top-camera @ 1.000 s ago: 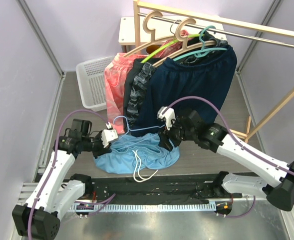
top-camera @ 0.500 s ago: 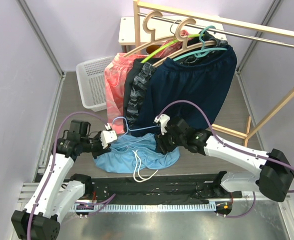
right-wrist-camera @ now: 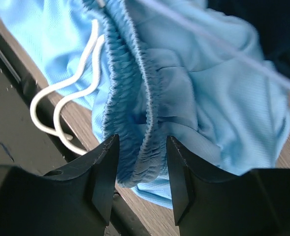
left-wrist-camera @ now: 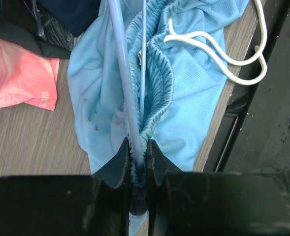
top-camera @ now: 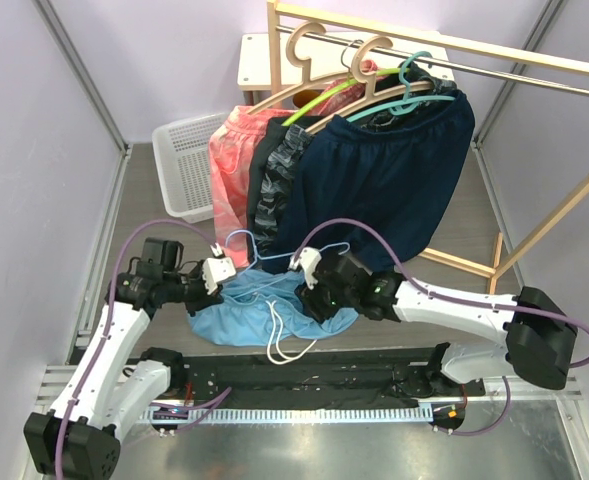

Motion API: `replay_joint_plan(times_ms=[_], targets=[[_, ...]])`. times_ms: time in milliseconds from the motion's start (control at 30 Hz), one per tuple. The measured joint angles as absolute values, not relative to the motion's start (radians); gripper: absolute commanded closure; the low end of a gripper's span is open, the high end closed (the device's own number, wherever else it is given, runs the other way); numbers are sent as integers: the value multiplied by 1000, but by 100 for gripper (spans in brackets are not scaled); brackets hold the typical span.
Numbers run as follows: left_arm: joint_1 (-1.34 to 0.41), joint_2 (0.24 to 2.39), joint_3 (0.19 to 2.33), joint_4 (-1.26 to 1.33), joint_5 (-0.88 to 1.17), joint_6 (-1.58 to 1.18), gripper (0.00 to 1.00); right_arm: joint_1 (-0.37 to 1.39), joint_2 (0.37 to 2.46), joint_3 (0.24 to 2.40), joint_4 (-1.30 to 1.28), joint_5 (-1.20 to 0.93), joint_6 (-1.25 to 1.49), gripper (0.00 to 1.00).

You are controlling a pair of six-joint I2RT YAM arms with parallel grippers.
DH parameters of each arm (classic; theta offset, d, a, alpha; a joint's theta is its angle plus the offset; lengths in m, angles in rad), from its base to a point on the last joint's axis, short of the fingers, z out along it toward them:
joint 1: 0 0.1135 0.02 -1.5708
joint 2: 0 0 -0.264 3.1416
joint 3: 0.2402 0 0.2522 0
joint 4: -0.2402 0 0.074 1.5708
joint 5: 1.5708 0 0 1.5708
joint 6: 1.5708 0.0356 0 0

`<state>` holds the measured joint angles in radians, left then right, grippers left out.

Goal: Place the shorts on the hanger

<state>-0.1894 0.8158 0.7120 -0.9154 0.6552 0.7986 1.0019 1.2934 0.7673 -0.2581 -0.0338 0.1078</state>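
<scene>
The light sky-blue shorts (top-camera: 264, 305) lie crumpled on the wooden floor near the front, their white drawstring (top-camera: 286, 338) trailing toward the black rail. The thin pale-blue wire hanger (top-camera: 264, 258) lies across them. My left gripper (top-camera: 212, 274) is shut on the hanger wire (left-wrist-camera: 125, 88) together with the shorts' elastic waistband (left-wrist-camera: 157, 86). My right gripper (top-camera: 312, 296) is open, its jaws standing either side of the gathered waistband (right-wrist-camera: 135, 123) near the shorts' front edge. The hanger wire (right-wrist-camera: 223, 46) crosses the top of the right wrist view.
A wooden clothes rack (top-camera: 414, 40) at the back holds large navy shorts (top-camera: 384, 170), coral-pink shorts (top-camera: 232, 160) and a dark patterned garment on wooden and coloured hangers. A white basket (top-camera: 186, 160) stands at back left. A black rail (top-camera: 304, 375) runs along the front.
My right arm has moved left and down, from the hanger's right end to the shorts' waistband. The left gripper has stayed put, holding hanger and fabric.
</scene>
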Motion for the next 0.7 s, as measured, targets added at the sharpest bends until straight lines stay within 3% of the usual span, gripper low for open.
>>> replay_joint_plan(times_ms=[100,167,233,400,700], targets=[[-189,818,712,-912,656,791,100,1033,1296,745,-250,-7,70,51],[-189,818,712,-910,656,790,100,1032,1296,731,-247,15,53,56],[-189,818,712,-909,656,785,100,1031,1296,714,-242,43,38,73],[-184,823,732,-923,663,763,100,1013,1285,694,-263,114,2,99],[-147,817,838,-959,759,765,100,787,1167,875,-429,123,-10,99]])
